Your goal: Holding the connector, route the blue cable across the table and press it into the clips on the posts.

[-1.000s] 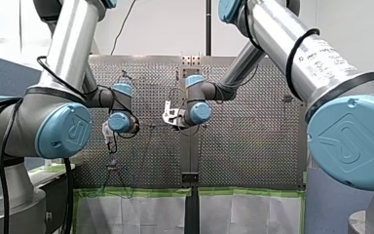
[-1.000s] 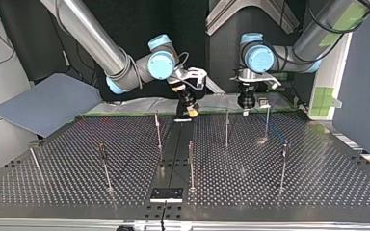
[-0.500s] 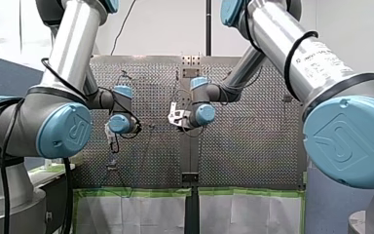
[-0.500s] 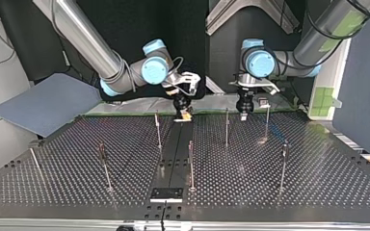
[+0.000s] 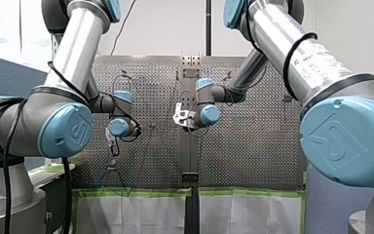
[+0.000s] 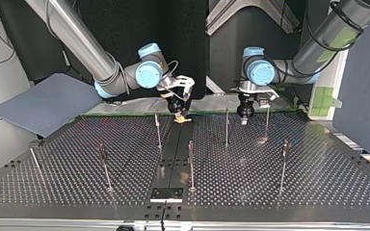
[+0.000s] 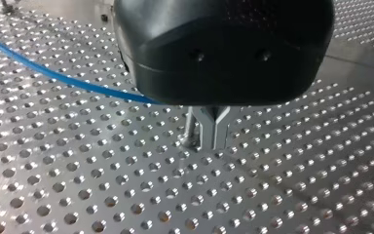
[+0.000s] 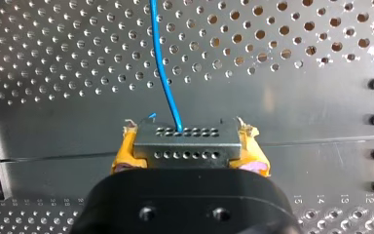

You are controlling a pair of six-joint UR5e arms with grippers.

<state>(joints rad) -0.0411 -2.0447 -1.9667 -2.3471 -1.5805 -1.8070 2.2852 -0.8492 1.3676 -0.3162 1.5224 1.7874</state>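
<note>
Pinching the grey connector (image 8: 187,141) between its yellow pads (image 8: 122,157), my right gripper (image 8: 187,153) hangs just over the perforated table (image 8: 297,97). The blue cable (image 8: 163,73) leaves the connector and runs away across the holes. My left gripper (image 7: 207,130) has its metal fingers pressed together, tips near the table, with the cable passing behind it.

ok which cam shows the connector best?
Right wrist view: connector close up, hole rows and blue cable entry clear. Top view shows only a speck at my right end effector; front and left wrist views show none.
</note>
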